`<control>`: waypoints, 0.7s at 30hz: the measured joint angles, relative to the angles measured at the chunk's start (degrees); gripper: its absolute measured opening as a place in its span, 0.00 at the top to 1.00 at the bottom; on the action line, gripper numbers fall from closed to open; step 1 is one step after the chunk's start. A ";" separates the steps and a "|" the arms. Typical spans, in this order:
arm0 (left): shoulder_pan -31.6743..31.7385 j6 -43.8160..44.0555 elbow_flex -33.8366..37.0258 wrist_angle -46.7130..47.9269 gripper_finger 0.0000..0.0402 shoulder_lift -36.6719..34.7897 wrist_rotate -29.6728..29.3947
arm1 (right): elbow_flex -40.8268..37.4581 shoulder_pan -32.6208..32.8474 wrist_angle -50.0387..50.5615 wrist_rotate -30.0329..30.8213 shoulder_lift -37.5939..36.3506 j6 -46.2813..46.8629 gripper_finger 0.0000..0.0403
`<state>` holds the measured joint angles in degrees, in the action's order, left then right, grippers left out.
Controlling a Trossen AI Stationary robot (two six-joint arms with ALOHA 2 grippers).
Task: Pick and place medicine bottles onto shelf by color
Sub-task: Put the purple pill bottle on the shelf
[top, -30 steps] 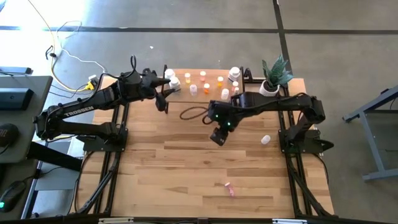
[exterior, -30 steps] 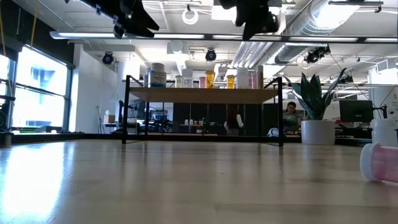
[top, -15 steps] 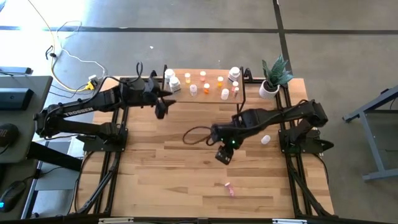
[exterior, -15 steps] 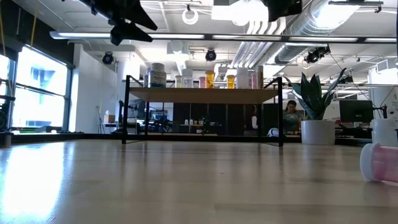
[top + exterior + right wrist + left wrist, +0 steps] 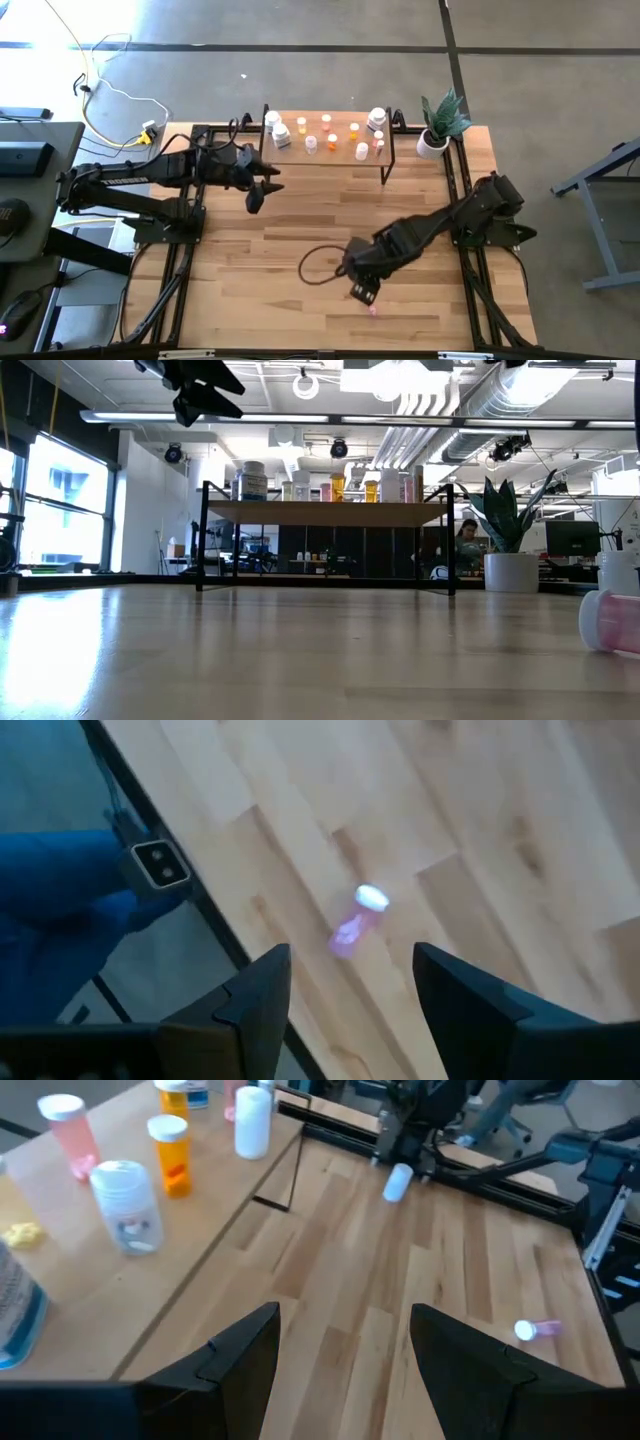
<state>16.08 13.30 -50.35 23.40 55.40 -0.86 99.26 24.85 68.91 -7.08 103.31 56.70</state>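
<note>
Jaws spread and empty, our right gripper (image 5: 345,990) hangs over the fallen pink bottle (image 5: 358,917) to straddle it, while our left gripper (image 5: 345,1355) waits open beside the shelf (image 5: 340,158).

bottles (image 5: 337,487) on shelf (image 5: 327,512), pink bottle (image 5: 608,621) lying right

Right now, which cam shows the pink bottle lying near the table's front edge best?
Right wrist view: the pink bottle lies on its side, white cap visible, just ahead of the open right gripper. High view gives a speck by that gripper; left wrist shows it far off; low view shows it cut off at the right edge.
</note>
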 joint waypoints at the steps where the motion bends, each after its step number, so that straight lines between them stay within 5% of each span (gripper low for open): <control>1: -0.37 0.02 0.00 0.11 0.47 0.00 -0.19 | 0.00 0.67 -0.61 0.00 0.38 1.04 0.50; 21: -6.49 0.04 0.00 6.88 0.47 0.02 -3.07 | -0.02 9.60 -1.61 0.55 12.99 22.45 0.50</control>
<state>9.58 13.34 -50.35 30.28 55.42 -3.93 99.24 34.46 67.31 -6.52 116.30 79.15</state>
